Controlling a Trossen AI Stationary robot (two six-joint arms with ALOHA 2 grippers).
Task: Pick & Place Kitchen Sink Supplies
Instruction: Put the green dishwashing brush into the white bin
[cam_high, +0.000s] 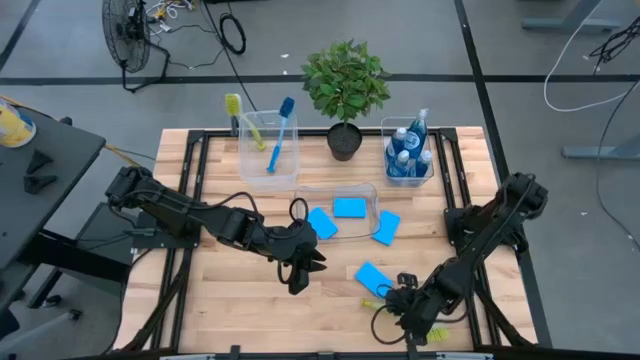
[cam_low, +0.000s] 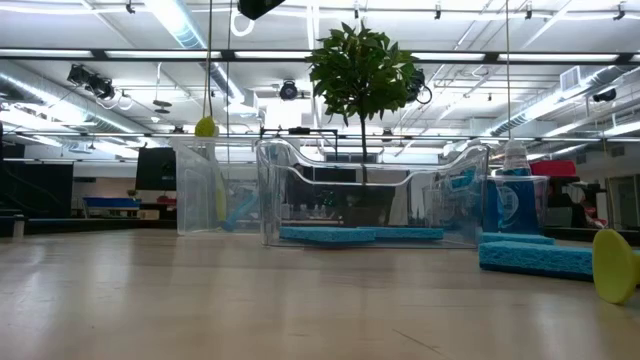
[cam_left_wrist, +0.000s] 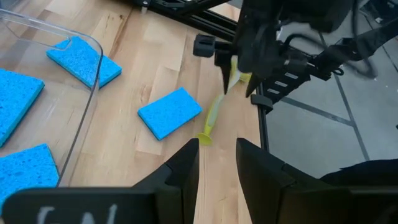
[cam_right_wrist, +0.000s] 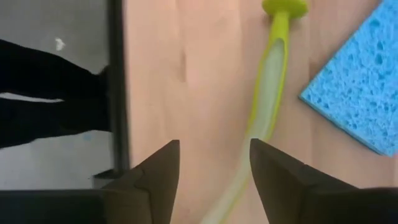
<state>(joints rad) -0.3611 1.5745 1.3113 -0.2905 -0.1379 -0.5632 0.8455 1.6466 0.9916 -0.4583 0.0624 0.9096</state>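
Looking at the near edge first: the right gripper (cam_right_wrist: 214, 165) hangs low at the near right of the surface (cam_high: 230, 290), straight over a yellow-green dish brush (cam_right_wrist: 268, 102) lying flat on the wood. Its jaws are apart with the handle running between them, not pinching it as far as I can see, so I'd say released, brush not held. The brush looks like a slim, slightly curved translucent handle with a flared yellow end, so probably a bit slippery to grab.

Just beside it, a bit farther in, one blue sponge (cam_high: 373, 277) lies loose on the surface. The left gripper (cam_high: 300, 270) hovers near the middle, jaws a little apart with nothing between them.

Farther back, the low clear bin (cam_high: 375, 195) has two sponges in it (cam_high: 349, 207), and a fourth sponge (cam_high: 386, 226) lies flat on the wood just outside its right end. At the far side, the left tall bin (cam_high: 247, 150) holds the blue brush (cam_high: 281, 128) and the other yellow-green brush (cam_high: 238, 115), and the right bin (cam_high: 384, 150) holds the small bottles (cam_high: 408, 155). A potted plant (cam_high: 345, 85) stands between them.

So my read: mostly done, with one brush and two sponges left.
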